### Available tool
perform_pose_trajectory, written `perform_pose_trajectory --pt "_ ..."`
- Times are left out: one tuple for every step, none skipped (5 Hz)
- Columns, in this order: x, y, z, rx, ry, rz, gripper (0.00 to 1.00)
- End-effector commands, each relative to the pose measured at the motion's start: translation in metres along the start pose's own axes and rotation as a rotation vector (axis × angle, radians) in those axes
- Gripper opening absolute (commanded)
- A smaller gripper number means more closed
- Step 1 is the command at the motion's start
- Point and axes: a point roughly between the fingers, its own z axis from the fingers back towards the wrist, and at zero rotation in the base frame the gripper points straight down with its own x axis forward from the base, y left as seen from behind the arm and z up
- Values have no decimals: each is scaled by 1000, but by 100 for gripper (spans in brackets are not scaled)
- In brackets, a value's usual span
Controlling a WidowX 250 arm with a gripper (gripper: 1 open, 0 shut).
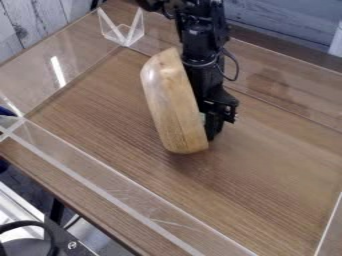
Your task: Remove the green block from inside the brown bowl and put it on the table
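The brown bowl [171,100] hangs tipped on its side from my gripper, just above the middle of the table [94,115]. Its smooth rounded underside faces the camera and its inside is turned away. My gripper [211,118] comes straight down along the bowl's right side, shut on the green block just behind the bowl's wall. The black arm rises behind it to the top of the view. The green block is mostly hidden behind the bowl's wall.
Low clear acrylic walls border the table, with one running along the front left [80,165]. A small clear acrylic stand [123,28] sits at the back left corner. A white plank wall lies beyond it.
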Motion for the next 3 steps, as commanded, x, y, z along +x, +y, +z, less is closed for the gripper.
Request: perform_pose_trajectory --pt "-2 -3 -3 14 4 -17 0" --pt "-2 -9 -3 18 5 -32 0" --pt "-2 -14 -5 23 6 -47 0"
